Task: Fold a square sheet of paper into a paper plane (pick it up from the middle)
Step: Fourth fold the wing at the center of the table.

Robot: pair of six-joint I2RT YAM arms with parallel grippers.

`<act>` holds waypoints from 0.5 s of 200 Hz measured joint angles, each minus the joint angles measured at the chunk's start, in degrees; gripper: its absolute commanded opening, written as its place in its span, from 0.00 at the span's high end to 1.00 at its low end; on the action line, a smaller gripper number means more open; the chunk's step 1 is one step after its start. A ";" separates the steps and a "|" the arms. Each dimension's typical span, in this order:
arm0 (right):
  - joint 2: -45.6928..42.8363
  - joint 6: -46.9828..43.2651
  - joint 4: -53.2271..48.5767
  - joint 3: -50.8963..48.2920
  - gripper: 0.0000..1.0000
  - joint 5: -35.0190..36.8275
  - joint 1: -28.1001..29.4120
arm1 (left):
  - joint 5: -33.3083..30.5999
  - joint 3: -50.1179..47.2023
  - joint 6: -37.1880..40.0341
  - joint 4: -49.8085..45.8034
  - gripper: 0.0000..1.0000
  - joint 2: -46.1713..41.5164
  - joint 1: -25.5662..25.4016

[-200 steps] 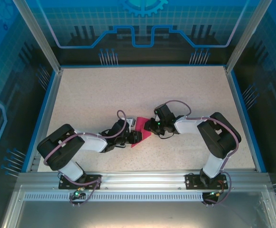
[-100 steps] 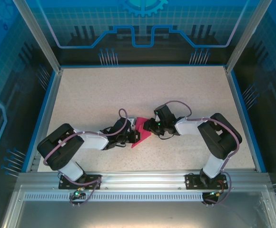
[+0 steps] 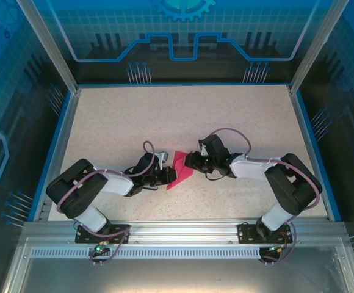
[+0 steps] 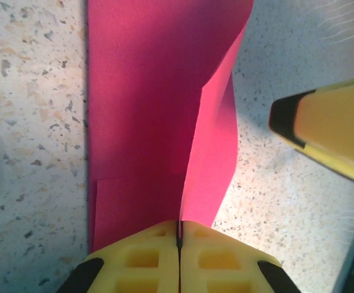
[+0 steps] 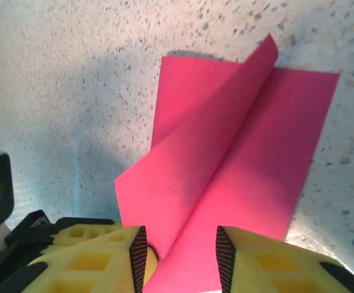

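Two claws flank the pink sheet (image 3: 179, 170), part-folded at mid-table. Left gripper (image 4: 178, 231) is pinched shut on its near edge, w/ the crease running straight away from it. Right gripper (image 5: 180, 243) sits opposite, jaws apart, a raised flap betw. them, unclamped.

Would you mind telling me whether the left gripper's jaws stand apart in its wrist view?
No, the left gripper is shut, its jaws meeting on a raised fold of the pink paper.
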 measured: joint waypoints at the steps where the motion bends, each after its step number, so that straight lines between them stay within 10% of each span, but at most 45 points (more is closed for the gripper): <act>1: 0.00 -0.02 0.00 0.00 0.65 0.00 0.04 | 0.07 -0.13 -0.02 0.20 0.97 0.00 0.07; 100: 6.14 0.22 1.79 2.21 0.65 -1.38 1.36 | 2.97 -2.43 -7.26 7.10 0.98 0.00 2.51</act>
